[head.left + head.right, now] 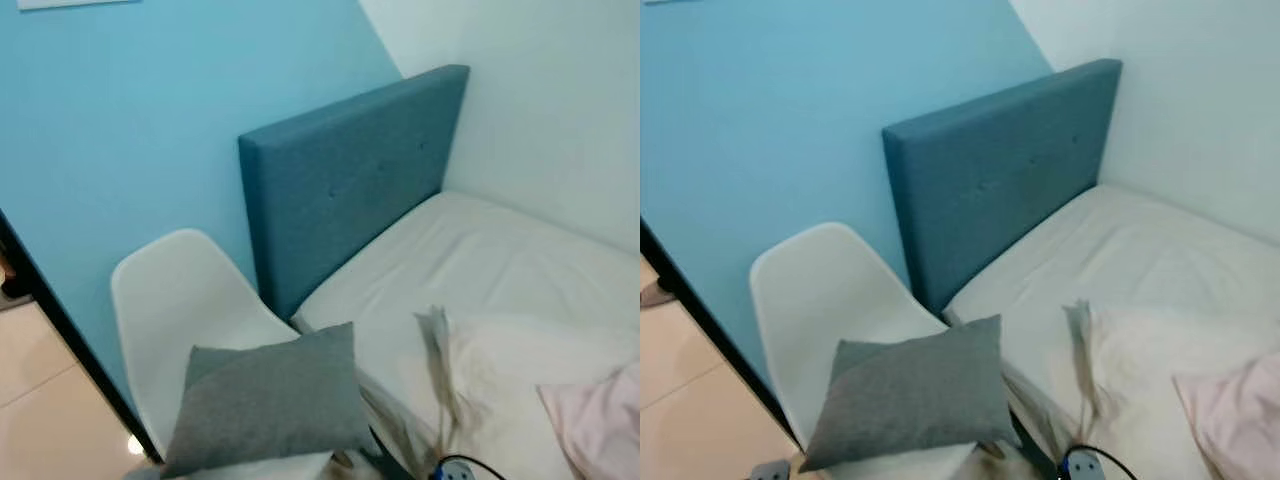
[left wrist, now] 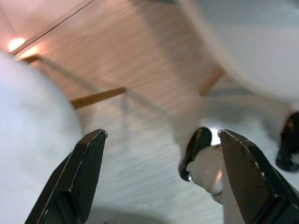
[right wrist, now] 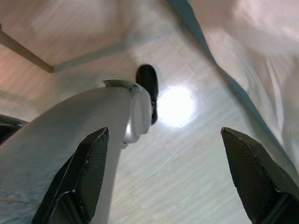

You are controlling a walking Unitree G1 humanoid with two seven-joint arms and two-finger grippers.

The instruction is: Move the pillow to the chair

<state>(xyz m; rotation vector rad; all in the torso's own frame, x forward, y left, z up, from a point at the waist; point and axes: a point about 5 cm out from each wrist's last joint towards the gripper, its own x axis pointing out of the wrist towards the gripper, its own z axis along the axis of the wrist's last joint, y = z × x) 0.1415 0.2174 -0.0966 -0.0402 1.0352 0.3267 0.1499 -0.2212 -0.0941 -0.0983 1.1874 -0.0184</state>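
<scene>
Grey pillow (image 1: 268, 400) lay on white chair (image 1: 180, 300) beside bed (image 1: 500, 270). Left tool (image 2: 159, 177) and right tool (image 3: 163, 177) hung above floor, fingers apart, empty.

One grey square fabric pillow (image 1: 268, 402) rests on one white moulded plastic chair (image 1: 178, 300). Just beside the chair stands one bed with a blue upholstered headboard (image 1: 345, 180). One pale pink cloth (image 1: 598, 420) lies on that bed, well apart from the chair.

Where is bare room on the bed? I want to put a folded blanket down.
The bare white mattress between the blue upholstered headboard and the crumpled white bedding is free. The near end is crowded, with pale pink cloth there.
</scene>
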